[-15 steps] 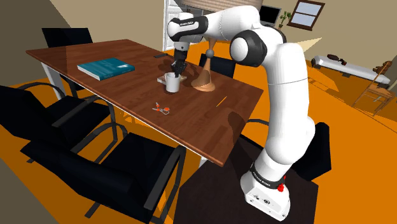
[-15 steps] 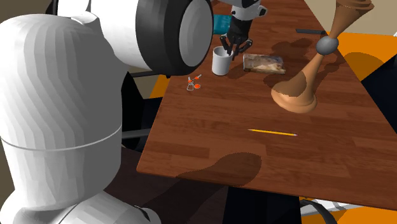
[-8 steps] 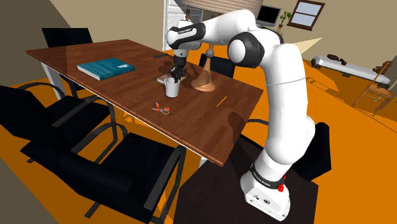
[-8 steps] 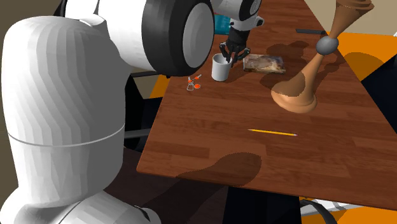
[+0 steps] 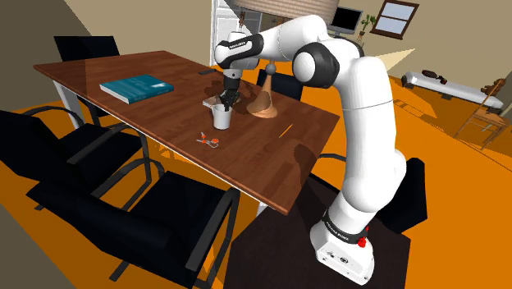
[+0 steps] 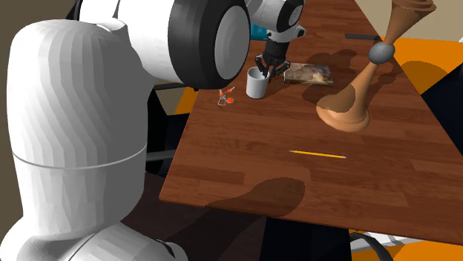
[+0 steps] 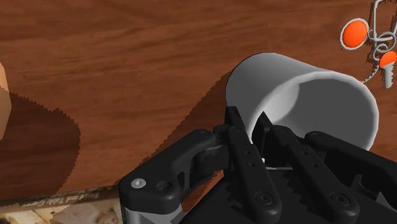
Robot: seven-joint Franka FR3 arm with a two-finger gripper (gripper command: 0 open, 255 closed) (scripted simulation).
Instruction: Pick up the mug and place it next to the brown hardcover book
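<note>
Since a second ago the gripper [image 5: 223, 102] has come down onto the mug's rim, and the mug [image 5: 221, 119] has shifted a little along the table, away from the mottled brown book [image 6: 308, 73] and toward the key ring [image 6: 225, 96]. Wrist view: black fingers [image 7: 236, 137] drawn close together, pinching the mug's [image 7: 270, 76] near wall, one finger outside, the other inside the rim. So it grips the mug.

Mug is white outside, grey inside, upright, mouth up. It looks seated on the brown wooden table [image 5: 271, 156]; can't tell if the base is lifted. In the second exterior view the gripper [image 6: 267, 69] sits at the mug's [image 6: 256, 86] upper rim, on the side facing the mottled brown book. Mug stands near that book, not touching it.

Key ring with orange tags [image 7: 372, 38] lies just past the mug, on the side away from the gripper, near but apart.

Farther out: tan hourglass-shaped wooden piece [image 6: 356, 96] stands upright, beyond the brown book from the mug. Yellow pencil [image 6: 319, 154] lies flat, well apart, nearer the stand. Teal book [image 5: 137, 87] lies flat toward the shoulder view's left, well apart from the mug. Black chairs [image 5: 98, 205] line the table's near side. Floor is orange.
</note>
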